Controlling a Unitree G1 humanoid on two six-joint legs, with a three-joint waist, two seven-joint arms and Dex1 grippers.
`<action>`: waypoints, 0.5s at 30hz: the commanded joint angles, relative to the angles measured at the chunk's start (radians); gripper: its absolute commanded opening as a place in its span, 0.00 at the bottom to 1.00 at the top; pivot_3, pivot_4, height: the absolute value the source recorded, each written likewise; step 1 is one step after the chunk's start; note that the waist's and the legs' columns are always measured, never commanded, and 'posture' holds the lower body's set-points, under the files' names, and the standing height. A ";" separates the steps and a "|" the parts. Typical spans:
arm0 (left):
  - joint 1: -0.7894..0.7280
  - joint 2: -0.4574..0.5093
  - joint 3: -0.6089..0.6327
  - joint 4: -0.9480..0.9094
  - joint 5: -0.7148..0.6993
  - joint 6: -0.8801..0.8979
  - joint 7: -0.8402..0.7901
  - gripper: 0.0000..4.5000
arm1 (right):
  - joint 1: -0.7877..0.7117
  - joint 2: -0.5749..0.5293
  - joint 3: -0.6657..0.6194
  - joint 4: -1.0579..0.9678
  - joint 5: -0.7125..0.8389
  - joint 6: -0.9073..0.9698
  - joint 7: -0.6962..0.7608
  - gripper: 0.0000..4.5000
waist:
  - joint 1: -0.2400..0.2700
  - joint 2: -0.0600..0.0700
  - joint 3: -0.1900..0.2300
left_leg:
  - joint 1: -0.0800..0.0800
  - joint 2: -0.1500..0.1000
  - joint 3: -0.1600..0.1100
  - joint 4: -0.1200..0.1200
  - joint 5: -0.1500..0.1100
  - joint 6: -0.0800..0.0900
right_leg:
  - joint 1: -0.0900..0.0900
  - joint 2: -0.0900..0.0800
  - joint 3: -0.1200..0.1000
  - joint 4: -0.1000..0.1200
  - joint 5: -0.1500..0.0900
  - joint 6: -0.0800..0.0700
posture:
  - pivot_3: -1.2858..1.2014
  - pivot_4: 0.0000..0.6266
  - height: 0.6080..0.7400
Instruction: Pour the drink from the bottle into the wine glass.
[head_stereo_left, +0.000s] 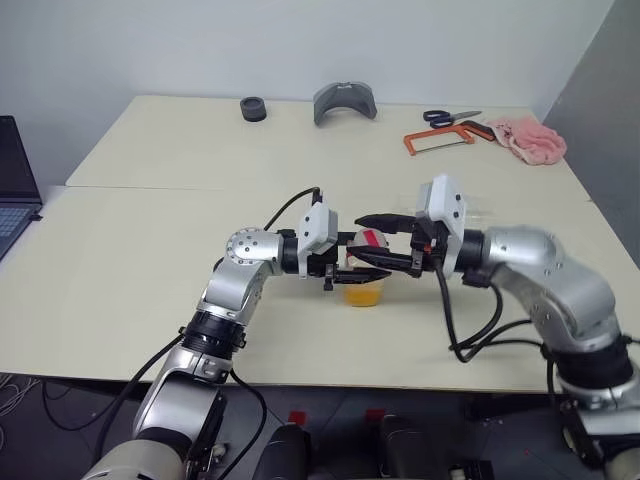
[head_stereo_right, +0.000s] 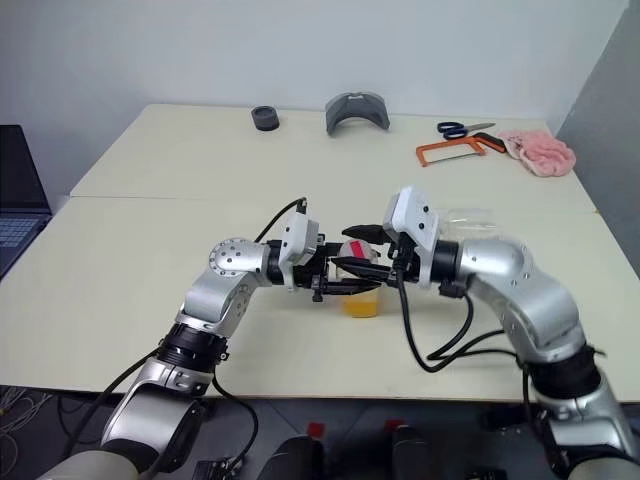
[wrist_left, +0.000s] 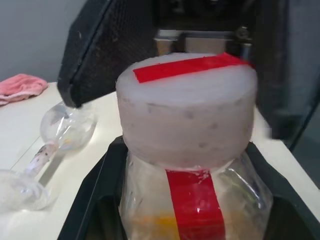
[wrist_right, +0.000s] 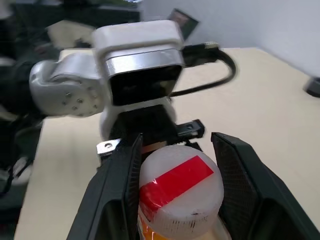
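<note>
Far table edge: black ring (head_stereo_left: 254, 108), grey holder (head_stereo_left: 345, 102), scissors (head_stereo_left: 448, 117), orange hacksaw (head_stereo_left: 438, 139), pink cloth (head_stereo_left: 526, 137); laptop (head_stereo_left: 15, 190) at left.

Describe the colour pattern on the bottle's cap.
White cap with a red strip across its top; clearest in the left wrist view.

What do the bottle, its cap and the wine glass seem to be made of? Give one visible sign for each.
Bottle: likely thin clear plastic; its wall looks crinkled and the orange drink shows through.
Cap: seemingly matt, milky-white plastic, slightly speckled, with a red strip across it.
Wine glass: clear and glossy with bright highlights; glass or hard plastic, undecidable from looks.
</note>
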 joint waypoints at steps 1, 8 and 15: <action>-0.045 -0.006 0.024 -0.013 -0.038 0.007 -0.016 0.47 | -0.114 -0.059 0.092 0.098 -0.075 -0.195 0.323 0.41 | 0.000 0.000 0.000 | 0.000 0.000 0.000 0.000 0.000 0.000 | 0.000 0.001 0.000 0.000 0.000 0.000 | 0.52 0.24 1.00; -0.031 -0.028 0.040 -0.033 -0.035 0.008 0.022 0.46 | -0.116 -0.049 0.041 0.112 -0.048 -0.106 0.302 0.41 | 0.001 0.000 0.000 | -0.002 0.003 -0.003 0.000 0.000 0.000 | -0.001 -0.001 -0.001 -0.002 0.000 0.000 | 0.52 0.24 1.00; -0.013 -0.054 0.052 -0.036 -0.037 0.010 0.072 0.41 | 0.029 -0.005 -0.230 -0.117 0.148 0.171 -0.031 1.00 | 0.005 0.000 0.000 | -0.003 0.003 -0.006 0.001 0.000 0.000 | -0.001 -0.004 -0.001 -0.001 0.000 0.000 | 0.52 0.24 1.00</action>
